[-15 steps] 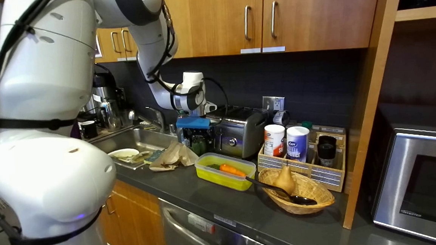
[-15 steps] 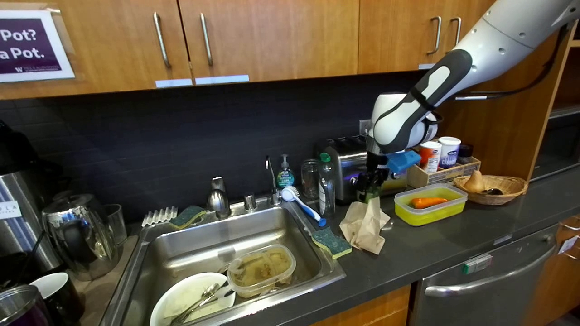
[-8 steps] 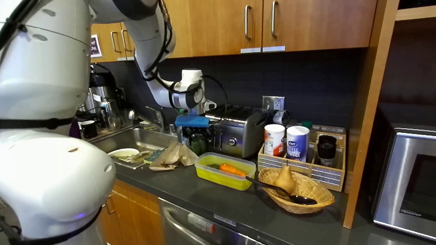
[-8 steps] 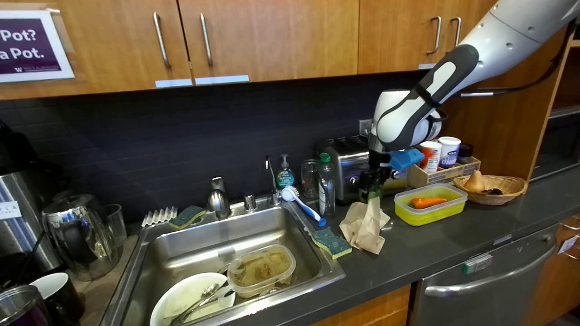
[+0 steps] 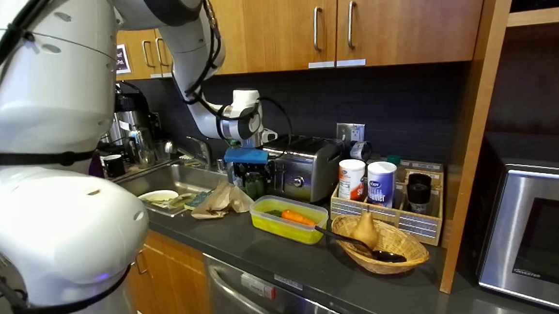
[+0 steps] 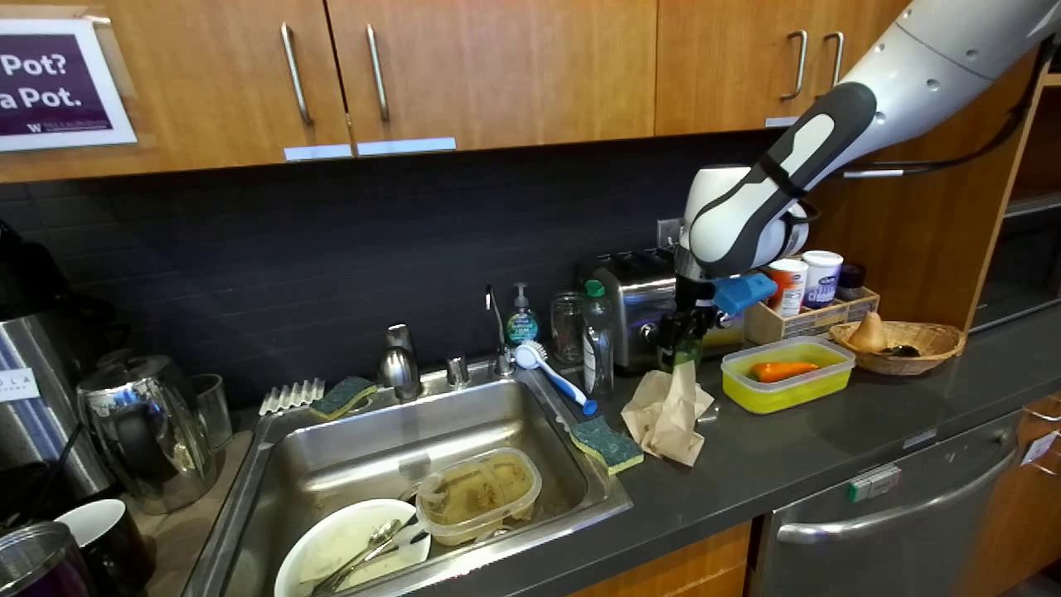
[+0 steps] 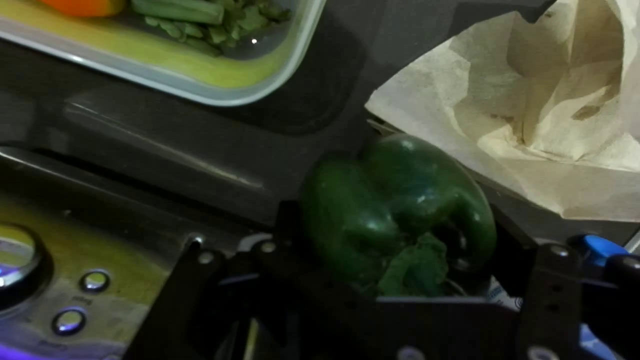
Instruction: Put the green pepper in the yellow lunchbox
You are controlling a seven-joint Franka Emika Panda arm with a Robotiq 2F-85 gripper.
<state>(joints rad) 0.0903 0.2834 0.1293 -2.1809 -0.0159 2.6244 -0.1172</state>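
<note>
The green pepper (image 7: 395, 200) sits between the two black fingers of my gripper (image 7: 397, 220) in the wrist view, with a finger against each side and its stem towards the palm. It shows dark and small under the gripper in both exterior views (image 5: 255, 185) (image 6: 685, 351). Its underside is partly hidden, so I cannot tell whether it touches the counter. The yellow lunchbox (image 5: 284, 228) stands on the counter beside the gripper, open on top, with an orange carrot (image 5: 298, 217) and green broccoli inside. The lunchbox corner also shows in the wrist view (image 7: 240, 97).
A steel toaster (image 5: 302, 180) stands close beside the gripper. Crumpled brown paper (image 6: 667, 419) lies by the pepper. A wicker basket (image 5: 388, 264) with a pear and black spoon, and a tray of canisters (image 5: 415, 226), stand past the lunchbox. The sink (image 6: 398, 406) and a dish soap bottle (image 6: 597, 348) are nearby.
Between one second and half a second ago my gripper and the pepper shifted slightly towards the lunchbox side in an exterior view, with the wrist a little higher. Nothing has visibly moved since.
</note>
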